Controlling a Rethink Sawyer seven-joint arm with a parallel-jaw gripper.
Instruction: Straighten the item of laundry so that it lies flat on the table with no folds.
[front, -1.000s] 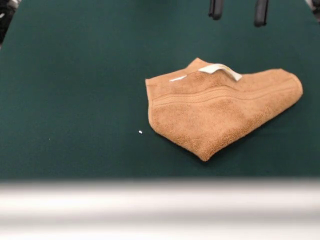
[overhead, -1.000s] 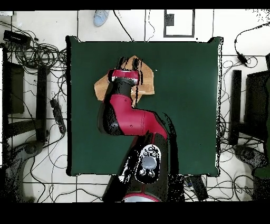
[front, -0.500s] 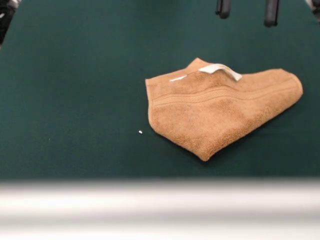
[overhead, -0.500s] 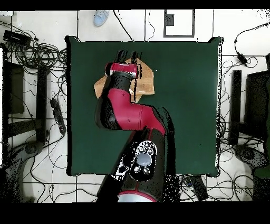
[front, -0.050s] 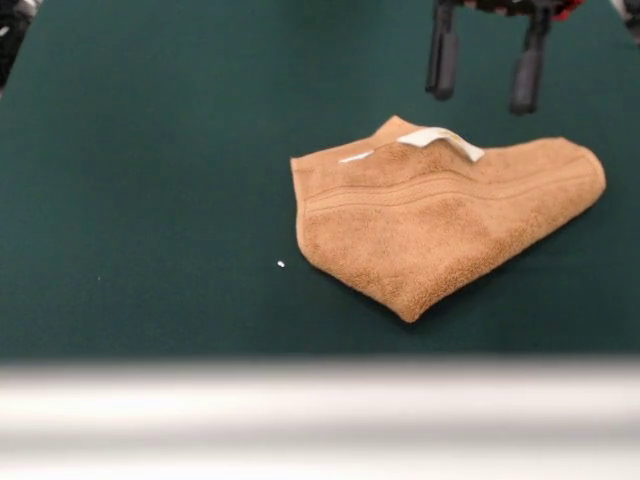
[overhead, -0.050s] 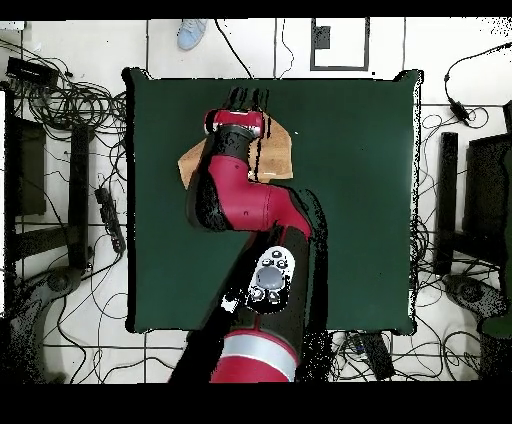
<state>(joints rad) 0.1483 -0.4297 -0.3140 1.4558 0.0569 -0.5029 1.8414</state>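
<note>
The black two-fingered gripper (front, -0.050s: 483, 85), spread open and empty, hangs above the far edge of the folded orange-tan terry towel (front, -0.050s: 440, 225), whose long axis runs crosswise on the dark green worktop (front, -0.050s: 150, 180).

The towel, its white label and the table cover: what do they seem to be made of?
The towel looks like soft terry cloth: nubby orange-tan pile, with flat woven bands across it. The label seems a thin woven or satin strip, smooth and curling up. The table cover looks like matte dark green cloth, showing no shine.
</note>
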